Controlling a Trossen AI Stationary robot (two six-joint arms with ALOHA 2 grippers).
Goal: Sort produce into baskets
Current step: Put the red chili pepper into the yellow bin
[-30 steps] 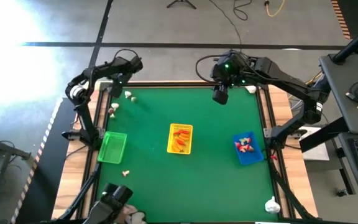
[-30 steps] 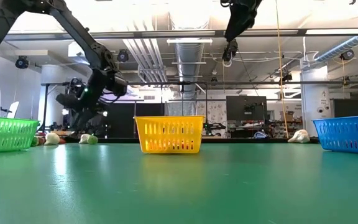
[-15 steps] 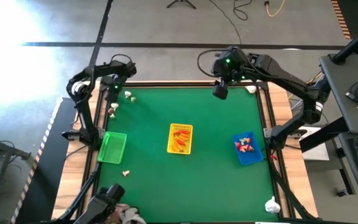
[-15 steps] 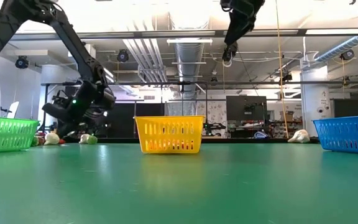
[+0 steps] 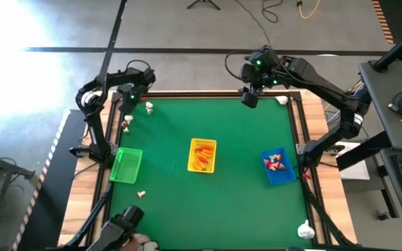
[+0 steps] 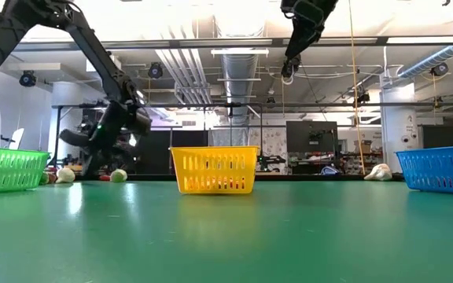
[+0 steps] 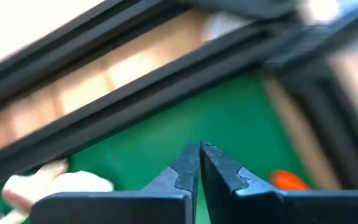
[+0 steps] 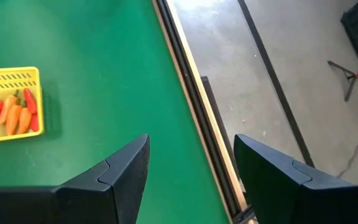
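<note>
Green table [image 5: 236,139] under industrial ceiling; left fingers [image 7: 199,163] together, right fingers [image 8: 129,171] apart.

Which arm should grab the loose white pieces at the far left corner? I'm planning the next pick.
Left. Its gripper hangs low right beside those white pieces, fingers shut and empty. The right gripper is raised high over the far edge, well away.

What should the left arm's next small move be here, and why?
Probably open the left gripper and lower it over a white piece at the table's far-left corner: its fingers are shut on nothing, and the green basket looks empty.
</note>
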